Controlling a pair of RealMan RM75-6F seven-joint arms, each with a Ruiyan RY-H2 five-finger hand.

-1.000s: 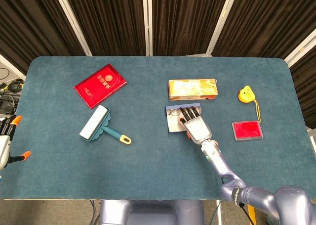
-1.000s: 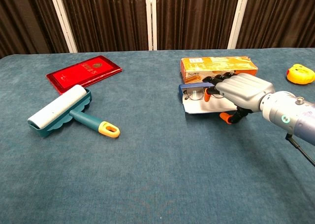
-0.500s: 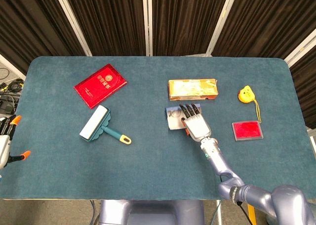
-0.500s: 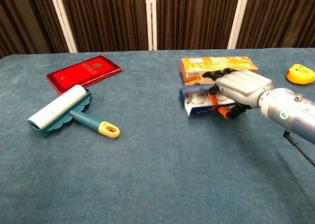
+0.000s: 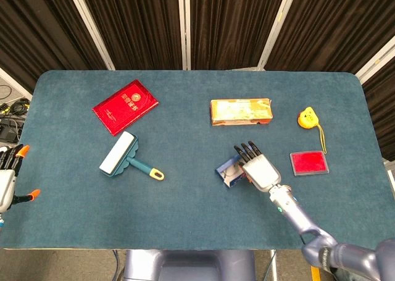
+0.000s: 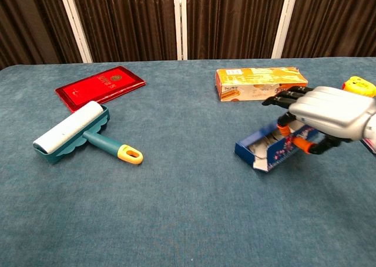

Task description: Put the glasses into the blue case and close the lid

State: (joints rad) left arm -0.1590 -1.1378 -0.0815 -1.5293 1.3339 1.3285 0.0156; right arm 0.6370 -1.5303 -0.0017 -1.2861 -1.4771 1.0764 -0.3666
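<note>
The blue case (image 5: pixel 229 172) (image 6: pixel 264 150) sits open and tilted in front of the orange box, nearer to me than the box. Inside it the glasses (image 5: pixel 232 168) (image 6: pixel 271 139) show in part. My right hand (image 5: pixel 260 170) (image 6: pixel 326 112) grips the case from its right side, fingers over the top and the orange-tipped thumb against the outer face of the lid. The lid stands open. I cannot tell whether the case rests on the cloth or hangs just above it. My left hand (image 5: pixel 8 177) shows only at the left edge of the head view, off the table, fingers spread and holding nothing.
An orange box (image 5: pixel 241 111) (image 6: pixel 259 82) lies behind the case. A red booklet (image 5: pixel 125 106) (image 6: pixel 100 86) and a lint roller (image 5: pixel 124 157) (image 6: pixel 73 132) lie to the left. A yellow tape measure (image 5: pixel 306 117) and a flat red box (image 5: pixel 309 162) lie to the right.
My right hand has pulled the case away from the orange box, toward me and a little to the right, and the case now sits tilted in its grip. The left hand has not moved.
</note>
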